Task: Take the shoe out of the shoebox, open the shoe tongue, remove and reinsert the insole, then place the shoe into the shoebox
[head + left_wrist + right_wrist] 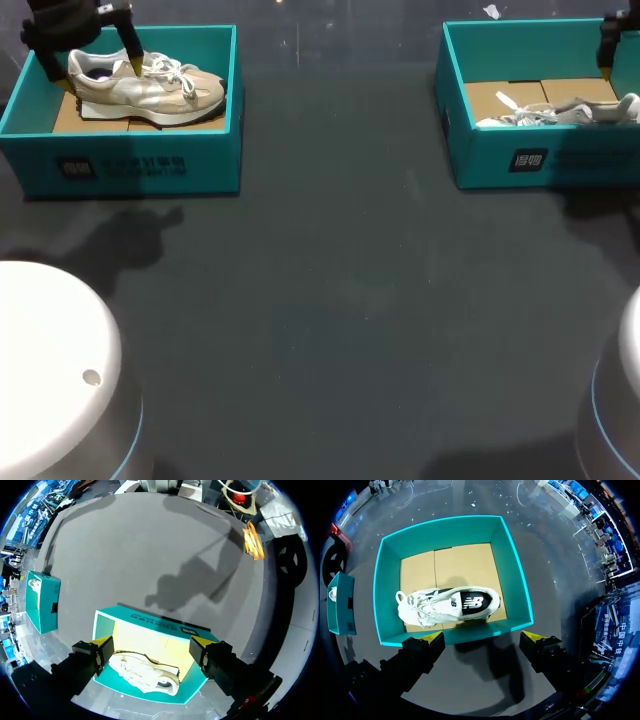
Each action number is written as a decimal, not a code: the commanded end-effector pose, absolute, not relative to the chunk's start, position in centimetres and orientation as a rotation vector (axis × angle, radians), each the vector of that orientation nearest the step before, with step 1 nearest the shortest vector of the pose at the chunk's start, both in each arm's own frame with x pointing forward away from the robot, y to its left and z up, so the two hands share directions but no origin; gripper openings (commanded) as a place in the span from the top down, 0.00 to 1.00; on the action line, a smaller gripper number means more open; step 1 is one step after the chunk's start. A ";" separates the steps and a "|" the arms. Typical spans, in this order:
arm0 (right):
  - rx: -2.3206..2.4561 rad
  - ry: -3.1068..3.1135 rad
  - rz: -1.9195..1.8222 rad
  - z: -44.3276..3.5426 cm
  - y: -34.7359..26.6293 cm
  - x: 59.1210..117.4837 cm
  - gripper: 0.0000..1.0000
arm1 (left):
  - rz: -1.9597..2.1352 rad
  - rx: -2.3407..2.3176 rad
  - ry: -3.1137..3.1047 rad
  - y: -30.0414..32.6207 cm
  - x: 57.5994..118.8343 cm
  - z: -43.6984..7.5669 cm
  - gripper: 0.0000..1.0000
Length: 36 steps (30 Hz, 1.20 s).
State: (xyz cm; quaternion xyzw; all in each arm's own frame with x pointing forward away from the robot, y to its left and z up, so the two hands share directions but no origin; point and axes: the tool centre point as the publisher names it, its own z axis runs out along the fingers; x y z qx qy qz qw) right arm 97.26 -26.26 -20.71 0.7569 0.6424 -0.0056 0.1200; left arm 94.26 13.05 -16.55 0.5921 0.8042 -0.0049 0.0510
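Head view: left tool spread wide over shoe; right tool spread above shoebox rim.

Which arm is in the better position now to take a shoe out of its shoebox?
Left, most likely. The left gripper hangs open over the left shoebox, the beige shoe between its fingers. The right gripper, also open, is short of the right shoebox, the white shoe ahead of it.
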 end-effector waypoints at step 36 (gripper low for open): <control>2.212 1.876 -0.017 -20.7 -26.2 97.2 0.00 | 0.194 2.091 2.195 23.9 114.0 -20.6 0.00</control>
